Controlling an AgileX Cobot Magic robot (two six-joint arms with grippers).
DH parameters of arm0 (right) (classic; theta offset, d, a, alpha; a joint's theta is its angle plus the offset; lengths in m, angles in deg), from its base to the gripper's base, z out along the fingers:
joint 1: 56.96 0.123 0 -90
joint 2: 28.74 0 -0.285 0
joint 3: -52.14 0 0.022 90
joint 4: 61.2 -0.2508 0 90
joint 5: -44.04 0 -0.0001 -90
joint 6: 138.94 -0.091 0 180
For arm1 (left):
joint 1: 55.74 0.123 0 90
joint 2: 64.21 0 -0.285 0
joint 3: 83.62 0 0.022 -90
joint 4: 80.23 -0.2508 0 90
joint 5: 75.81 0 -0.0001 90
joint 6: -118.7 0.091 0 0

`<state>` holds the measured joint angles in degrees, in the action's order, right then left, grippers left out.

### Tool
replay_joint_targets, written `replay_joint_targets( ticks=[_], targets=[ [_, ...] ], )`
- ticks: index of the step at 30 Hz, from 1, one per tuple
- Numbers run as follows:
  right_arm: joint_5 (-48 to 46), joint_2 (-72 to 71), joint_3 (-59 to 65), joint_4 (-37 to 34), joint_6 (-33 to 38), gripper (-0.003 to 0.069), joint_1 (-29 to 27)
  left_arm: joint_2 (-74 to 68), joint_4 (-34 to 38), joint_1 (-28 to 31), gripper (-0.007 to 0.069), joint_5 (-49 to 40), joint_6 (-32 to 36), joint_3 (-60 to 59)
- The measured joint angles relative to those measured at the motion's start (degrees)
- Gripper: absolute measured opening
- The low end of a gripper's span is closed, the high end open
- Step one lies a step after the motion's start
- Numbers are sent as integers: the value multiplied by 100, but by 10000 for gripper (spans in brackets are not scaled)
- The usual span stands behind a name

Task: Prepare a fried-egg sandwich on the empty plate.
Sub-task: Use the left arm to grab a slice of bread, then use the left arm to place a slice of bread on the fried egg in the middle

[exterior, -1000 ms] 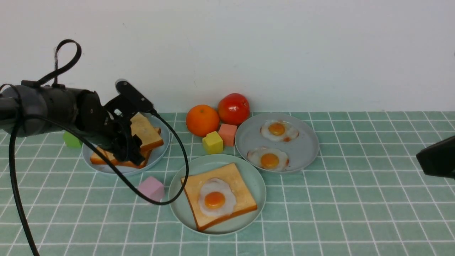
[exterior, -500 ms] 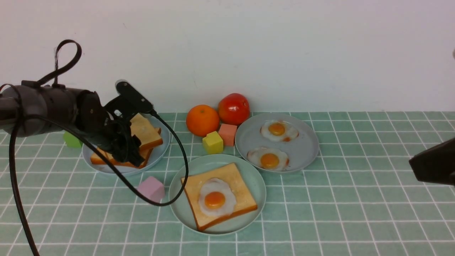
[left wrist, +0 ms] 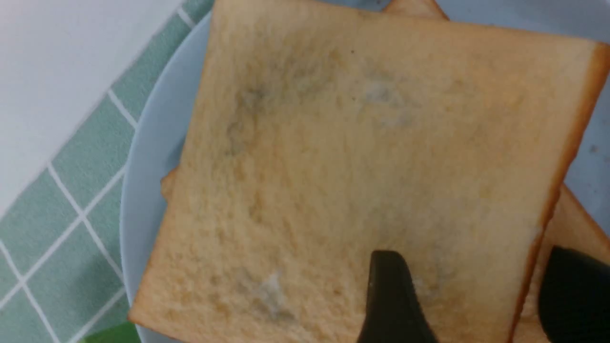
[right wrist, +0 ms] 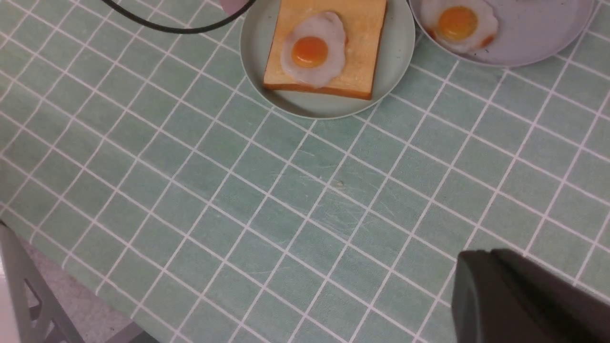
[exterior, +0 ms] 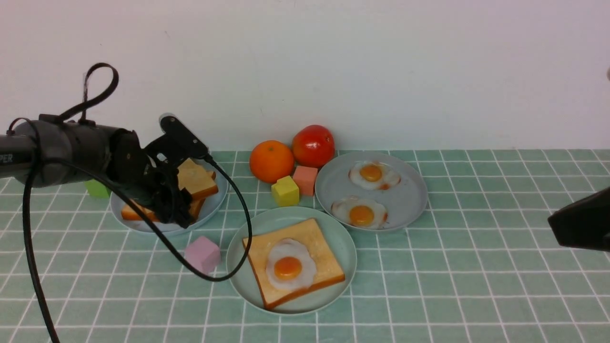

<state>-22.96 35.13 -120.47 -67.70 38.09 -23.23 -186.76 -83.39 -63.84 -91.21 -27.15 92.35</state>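
Left gripper (left wrist: 476,267): fingers (left wrist: 388,305) are being held apart, astride the edge of the top toast (left wrist: 362,157).
Teal plate (exterior: 344,238): being seen well apart from them.

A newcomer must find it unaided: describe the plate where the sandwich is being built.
On the green tiled table, three round plates cluster in front of an orange and a tomato. Take the middle plate, nearest the camera. It is the greenest and the only one holding a toast slice with a fried egg on top; the left plate has only toast, the right plate only eggs.
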Motion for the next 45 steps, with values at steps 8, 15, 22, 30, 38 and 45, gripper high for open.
replay_joint_targets(
  ticks=[8,15,22,30,38,45],
  targets=[
    [0,0,0,-38,0,40,0,-32,2,0,228,9,5,32],
    [0,0,0,-38,0,44,0,92,2,-6,42,-71,25,32],
    [-9,-37,0,-32,42,50,0,729,21,-135,42,-569,20,-5],
    [-359,-600,0,264,113,53,0,1885,350,-1581,42,-1289,-148,-473],
    [-568,-1405,0,328,113,53,0,2128,131,-2898,42,-1251,-766,-1362],
    [-568,-1878,0,331,113,53,0,1986,-553,-3118,42,-640,-1013,-1433]
  ],
)
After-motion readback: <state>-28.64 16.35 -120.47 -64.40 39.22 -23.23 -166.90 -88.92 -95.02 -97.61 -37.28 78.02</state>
